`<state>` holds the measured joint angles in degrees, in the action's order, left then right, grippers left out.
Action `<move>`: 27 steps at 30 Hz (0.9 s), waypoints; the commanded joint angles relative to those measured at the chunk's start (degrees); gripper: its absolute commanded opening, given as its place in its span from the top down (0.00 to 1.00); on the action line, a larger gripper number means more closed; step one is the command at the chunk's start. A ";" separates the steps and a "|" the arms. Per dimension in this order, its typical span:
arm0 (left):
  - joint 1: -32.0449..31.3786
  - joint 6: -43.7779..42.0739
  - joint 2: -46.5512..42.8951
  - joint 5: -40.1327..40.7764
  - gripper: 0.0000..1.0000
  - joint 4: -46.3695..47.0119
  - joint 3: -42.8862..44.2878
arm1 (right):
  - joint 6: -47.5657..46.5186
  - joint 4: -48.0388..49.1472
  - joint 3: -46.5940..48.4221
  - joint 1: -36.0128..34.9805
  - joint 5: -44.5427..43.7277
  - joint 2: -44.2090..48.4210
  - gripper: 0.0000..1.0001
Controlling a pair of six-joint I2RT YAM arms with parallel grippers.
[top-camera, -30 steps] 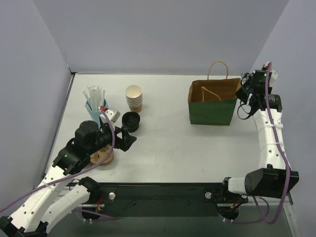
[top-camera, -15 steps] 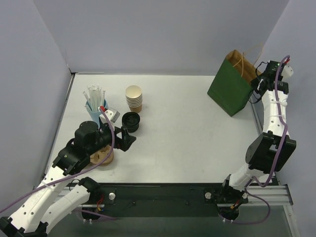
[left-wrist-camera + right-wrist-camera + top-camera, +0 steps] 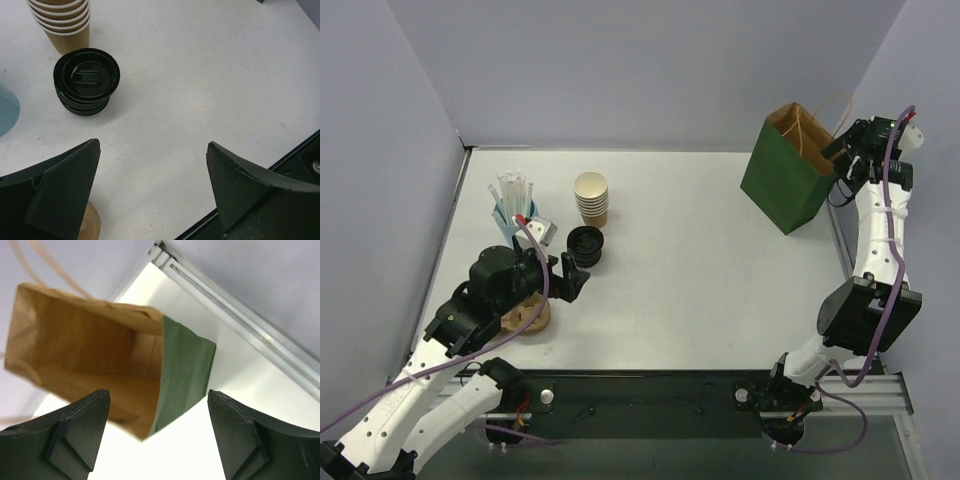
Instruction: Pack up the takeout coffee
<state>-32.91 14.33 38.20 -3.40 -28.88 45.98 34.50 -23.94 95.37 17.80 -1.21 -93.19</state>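
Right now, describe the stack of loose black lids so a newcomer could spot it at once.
On the left half of the white table, a blue holder of white straws stands beside a stack of tan cups. Just in front of those cups, toward the near edge, sits the stack of black lids: squat, round and glossy black, the only dark thing among them.
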 commanded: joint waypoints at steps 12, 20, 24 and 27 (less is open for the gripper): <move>2.58 0.88 8.73 14.39 0.06 -1.52 3.94 | -10.33 -2.63 -7.91 -27.09 -2.57 17.07 0.21; 5.39 -7.82 20.74 9.90 0.12 8.06 15.85 | -6.90 3.20 -8.97 -46.53 -1.34 10.83 0.24; 5.57 -12.91 32.71 5.26 0.21 5.25 26.93 | -8.21 4.08 -14.76 -48.12 2.95 14.43 0.24; 5.66 -13.97 41.41 3.84 0.24 2.79 34.49 | -8.66 4.17 -19.42 -48.65 3.32 18.03 0.24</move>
<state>-27.64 4.93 71.55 4.29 -25.85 72.05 26.81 -21.47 79.31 -30.28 0.08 -81.21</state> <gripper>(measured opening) 0.773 0.765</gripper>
